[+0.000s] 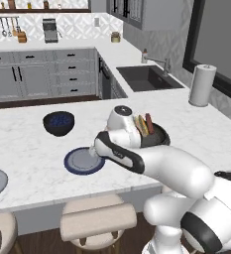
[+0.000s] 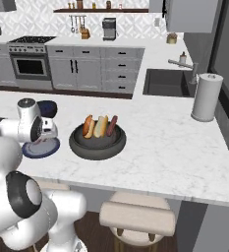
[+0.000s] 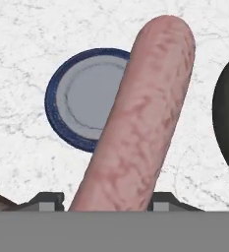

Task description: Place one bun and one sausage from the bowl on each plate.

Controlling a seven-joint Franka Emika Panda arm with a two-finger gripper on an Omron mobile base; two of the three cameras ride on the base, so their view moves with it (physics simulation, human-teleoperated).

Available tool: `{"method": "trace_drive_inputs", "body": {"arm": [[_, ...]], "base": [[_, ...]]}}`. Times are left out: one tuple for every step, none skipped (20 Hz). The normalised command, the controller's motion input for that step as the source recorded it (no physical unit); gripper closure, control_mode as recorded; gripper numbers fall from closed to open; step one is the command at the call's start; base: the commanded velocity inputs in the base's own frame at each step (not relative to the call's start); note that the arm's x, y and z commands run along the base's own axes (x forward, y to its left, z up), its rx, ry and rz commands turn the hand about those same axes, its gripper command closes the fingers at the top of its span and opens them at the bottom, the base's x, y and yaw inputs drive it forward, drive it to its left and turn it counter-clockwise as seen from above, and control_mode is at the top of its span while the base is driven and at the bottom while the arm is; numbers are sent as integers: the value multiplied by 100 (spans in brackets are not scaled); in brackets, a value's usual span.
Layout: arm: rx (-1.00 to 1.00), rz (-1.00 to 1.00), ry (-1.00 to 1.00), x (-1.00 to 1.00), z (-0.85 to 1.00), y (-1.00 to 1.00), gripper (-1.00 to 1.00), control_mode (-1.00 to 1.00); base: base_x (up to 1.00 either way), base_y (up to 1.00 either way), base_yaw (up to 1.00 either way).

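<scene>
White marble island [image 2: 175, 147] – grey cabinets [image 2: 86, 74] behind, perhaps patterned tile wall [image 1: 77, 25] – beige stools [image 2: 138, 219] below

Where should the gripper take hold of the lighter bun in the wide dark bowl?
Across the middle of the bun, coming from above, I'd judge: it lies lengthwise between another bun and a sausage in the bowl, so only its top is free. The gripper already holds a sausage.

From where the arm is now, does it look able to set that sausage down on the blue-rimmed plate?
Probably yes. The end effector holds the sausage above the counter, with the blue-rimmed plate bare just ahead of it, and nothing appears to lie between them.
</scene>
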Motion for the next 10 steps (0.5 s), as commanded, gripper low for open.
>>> {"method": "trace_drive_inputs", "body": {"arm": [[-5, 12, 0, 4, -10, 54, 100, -100], [-4, 9, 0, 12, -7, 51, 100, -100], [-4, 9, 0, 20, -9, 57, 100, -100], [-5, 8, 0, 22, -17, 59, 100, -100], [-5, 6, 0, 28, -25, 53, 100, -100], [-8, 5, 0, 39, -40, 57, 100, -100], [-8, 4, 0, 46, -46, 57, 100, -100], [-9, 5, 0, 48, -58, 49, 100, -100], [-10, 4, 0, 51, -67, 33, 100, -100], [-13, 0, 2, 46, -61, 10, 100, -100]], "base": [[0, 0, 0], [0, 0, 0], [0, 0, 0], [0, 0, 0], [0, 0, 0], [0, 0, 0], [0, 0, 0], [0, 0, 0], [0, 0, 0], [0, 0, 0]]}}
